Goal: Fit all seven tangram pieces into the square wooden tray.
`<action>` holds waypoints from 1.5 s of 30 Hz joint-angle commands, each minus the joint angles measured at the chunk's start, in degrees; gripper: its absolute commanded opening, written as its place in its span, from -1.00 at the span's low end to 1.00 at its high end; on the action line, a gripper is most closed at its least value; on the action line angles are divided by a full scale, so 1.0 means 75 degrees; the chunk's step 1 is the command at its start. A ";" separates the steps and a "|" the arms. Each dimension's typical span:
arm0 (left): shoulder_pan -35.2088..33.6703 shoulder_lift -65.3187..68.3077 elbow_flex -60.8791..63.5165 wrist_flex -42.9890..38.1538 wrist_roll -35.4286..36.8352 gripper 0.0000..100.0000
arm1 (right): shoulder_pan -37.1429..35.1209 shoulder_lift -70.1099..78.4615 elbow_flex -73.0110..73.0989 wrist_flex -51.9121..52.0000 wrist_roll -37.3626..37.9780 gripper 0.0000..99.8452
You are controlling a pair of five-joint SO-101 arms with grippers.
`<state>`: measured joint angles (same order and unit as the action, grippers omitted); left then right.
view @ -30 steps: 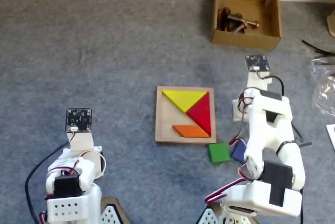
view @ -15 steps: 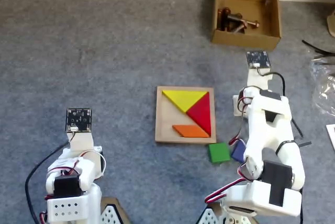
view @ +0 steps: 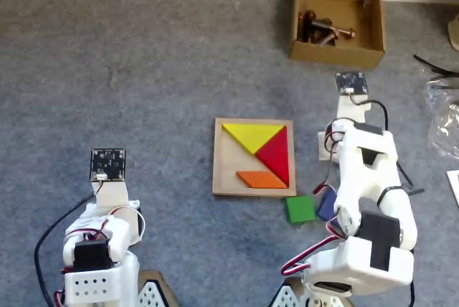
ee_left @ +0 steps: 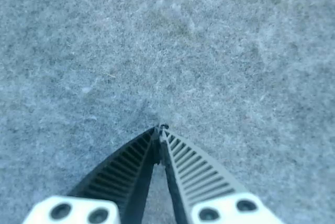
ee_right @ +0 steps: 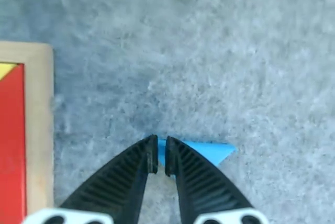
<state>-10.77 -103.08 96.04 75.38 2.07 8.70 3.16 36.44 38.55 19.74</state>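
Note:
The square wooden tray (view: pixel 226 178) lies mid-table holding a yellow triangle (view: pixel 251 136), a red triangle (view: pixel 276 155) and an orange parallelogram (view: pixel 262 178). A green square (view: pixel 300 209) and a dark blue piece (view: pixel 326 205) rest on the carpet by its near right corner, the blue one partly under the right arm (view: pixel 366 171). My right gripper (ee_right: pixel 161 154) is shut, tips down over the edge of a light blue triangle (ee_right: pixel 201 151) lying flat beside the tray's rim (ee_right: pixel 39 124). My left gripper (ee_left: pixel 159 130) is shut over bare carpet, far from the tray.
A cardboard box (view: pixel 337 16) with metal parts stands at the back right. Clear plastic and cables (view: pixel 441 106) lie at the right edge. The left arm (view: pixel 104 214) is folded at the near left over grey carpet.
The right arm's wrist shifted slightly away from the near edge, and its lower body moved a little. The left arm and the pieces stayed put.

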 commanded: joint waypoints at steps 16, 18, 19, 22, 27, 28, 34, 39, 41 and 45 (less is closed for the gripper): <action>-0.0064 0.0053 0.0158 0.0059 0.0012 -0.99 | -0.0522 0.0193 -0.0029 -0.0123 0.0598 -0.91; -0.0064 0.0053 0.0158 0.0059 0.0012 -0.99 | -0.0522 0.0193 -0.0029 -0.0123 0.0598 -0.91; -0.0064 0.0053 0.0158 0.0059 0.0012 -0.99 | -0.0522 0.0193 -0.0029 -0.0123 0.0598 -0.91; -0.0064 0.0053 0.0158 0.0059 0.0012 -0.99 | -0.0510 0.0193 -0.0029 -0.0123 0.0586 -0.91; -0.0064 0.0053 0.0158 0.0059 0.0012 -0.99 | -0.0393 0.0147 -0.0029 -0.0111 0.0563 -0.91; -0.0064 0.0053 0.0158 0.0059 0.0012 -0.99 | -0.0381 0.0135 -0.0029 -0.0100 0.0551 -0.91; -0.0064 0.0053 0.0158 0.0059 0.0012 -0.99 | -0.0311 0.0100 -0.0088 0.0416 0.0539 -0.92; -0.0064 0.0053 0.0158 0.0059 0.0012 -0.99 | -0.0334 -0.0475 0.0018 0.0662 0.0539 -0.92; -0.0064 0.0053 0.0158 0.0059 0.0012 -0.99 | -0.0334 -0.0873 0.0416 0.0651 0.0539 -0.92; -0.0064 0.0053 0.0158 0.0059 0.0012 -0.99 | -0.0346 -0.1518 0.1190 0.0627 0.0586 -0.92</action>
<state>-10.77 -103.08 96.04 75.38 2.07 5.36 -3.25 42.68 42.33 23.52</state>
